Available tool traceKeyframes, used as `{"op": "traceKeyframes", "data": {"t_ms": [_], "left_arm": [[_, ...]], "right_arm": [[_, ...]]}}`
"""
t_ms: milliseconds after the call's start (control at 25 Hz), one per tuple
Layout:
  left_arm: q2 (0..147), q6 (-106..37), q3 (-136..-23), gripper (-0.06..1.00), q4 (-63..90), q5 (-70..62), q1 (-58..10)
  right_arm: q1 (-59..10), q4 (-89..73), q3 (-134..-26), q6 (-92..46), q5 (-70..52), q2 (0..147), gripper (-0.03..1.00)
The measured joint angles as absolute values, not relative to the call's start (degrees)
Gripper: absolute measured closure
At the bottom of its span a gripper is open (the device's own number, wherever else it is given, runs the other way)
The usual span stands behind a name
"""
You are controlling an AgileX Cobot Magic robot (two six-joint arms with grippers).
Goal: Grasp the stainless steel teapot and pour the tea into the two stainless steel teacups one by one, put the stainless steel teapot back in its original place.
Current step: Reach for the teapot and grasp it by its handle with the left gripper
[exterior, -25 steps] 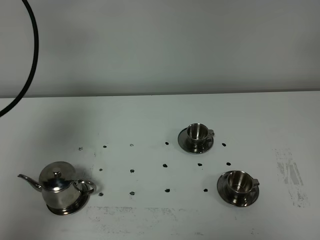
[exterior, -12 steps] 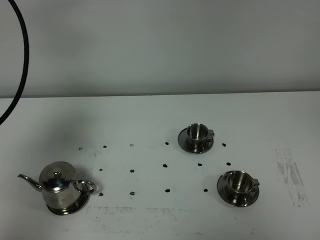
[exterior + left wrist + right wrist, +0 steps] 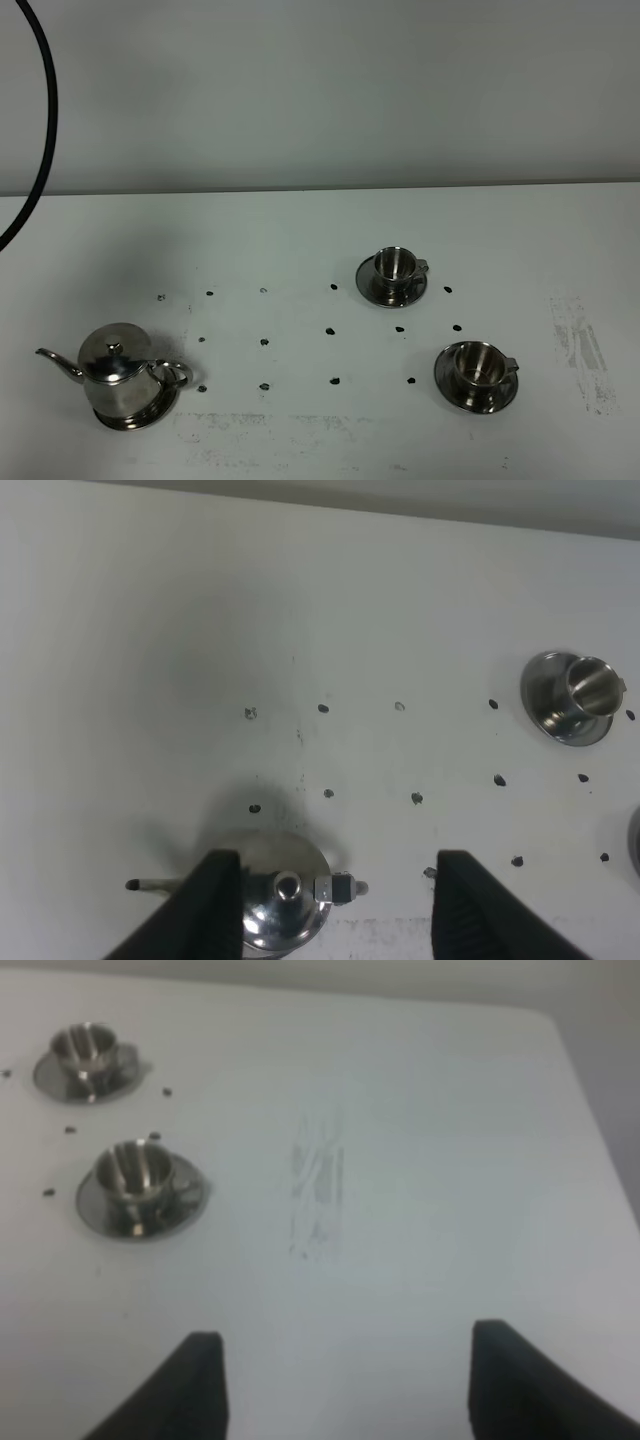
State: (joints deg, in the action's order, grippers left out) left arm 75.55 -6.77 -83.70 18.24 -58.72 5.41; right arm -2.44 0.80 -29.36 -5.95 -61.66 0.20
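In the exterior high view, the stainless steel teapot [image 3: 118, 375] stands upright on its teapot saucer [image 3: 143, 417] at the front left corner of the worktop [image 3: 300, 230], with the spout toward the left edge and the loop handle toward the centre. The far teacup [image 3: 395, 265] and the near teacup [image 3: 478, 364] each sit on their own saucer in the right half, the near one closer to the front edge. A grid of black dots [image 3: 330, 330] lies between teapot and cups, and a black cable [image 3: 45, 120] hangs past the rear left corner. In the left wrist view, the left gripper [image 3: 335, 860] is released, jaws spread wide above the teapot [image 3: 285, 900], not touching it. In the right wrist view, the right gripper [image 3: 348, 1340] is likewise released and holds nothing; both teacups stand well apart from it, to the left of a scuff mark [image 3: 318, 1195].
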Motion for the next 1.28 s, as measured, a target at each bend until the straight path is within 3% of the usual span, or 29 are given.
{"op": "traceKeyframes", "data": {"t_ms": [1280], "left_arm": [[75.5, -7.2, -83.7, 0.45, 18.2, -59.5, 5.4]], "right_arm": [[-2.5, 0.4, -28.2, -12.1, -62.3, 0.2, 0.47]]}}
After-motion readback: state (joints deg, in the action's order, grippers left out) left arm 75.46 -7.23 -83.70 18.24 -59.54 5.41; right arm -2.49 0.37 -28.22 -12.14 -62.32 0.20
